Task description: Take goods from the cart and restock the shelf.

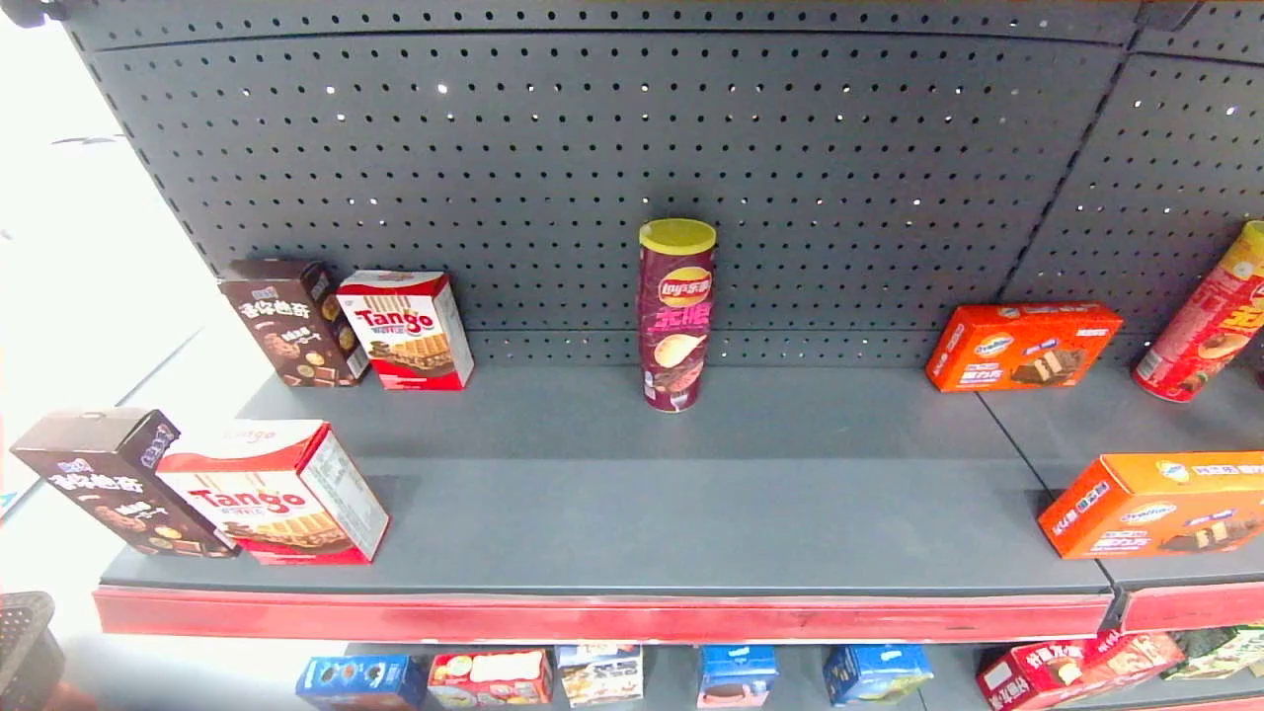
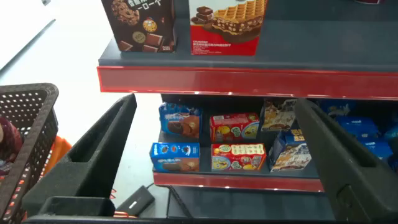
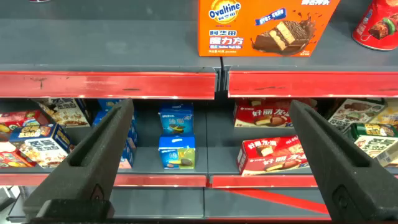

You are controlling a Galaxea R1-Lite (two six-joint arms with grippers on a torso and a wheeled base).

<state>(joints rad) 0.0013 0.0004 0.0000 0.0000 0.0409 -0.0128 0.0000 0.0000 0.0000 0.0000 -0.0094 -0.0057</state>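
Observation:
The grey shelf [image 1: 612,513] with a red front strip carries the goods. A maroon chip can [image 1: 676,316] with a yellow lid stands upright at the middle back. Brown cookie boxes [image 1: 118,484] and red-white wafer boxes [image 1: 281,494] stand on its left side, orange boxes [image 1: 1155,504] on its right. The cart's black mesh basket [image 2: 28,137] is beside the shelf's left end, low down. My left gripper [image 2: 214,102] is open and holds nothing, in front of the lower shelf below the cookie box [image 2: 140,22]. My right gripper [image 3: 211,107] is open and holds nothing, below an orange box [image 3: 267,25].
A red chip can [image 1: 1205,316] stands upright at the far right back. The lower shelf [image 3: 205,180] holds blue, red and mixed snack boxes [image 2: 236,146]. Perforated back panel [image 1: 612,168] behind the goods. Wide bare room lies on the shelf around the maroon can.

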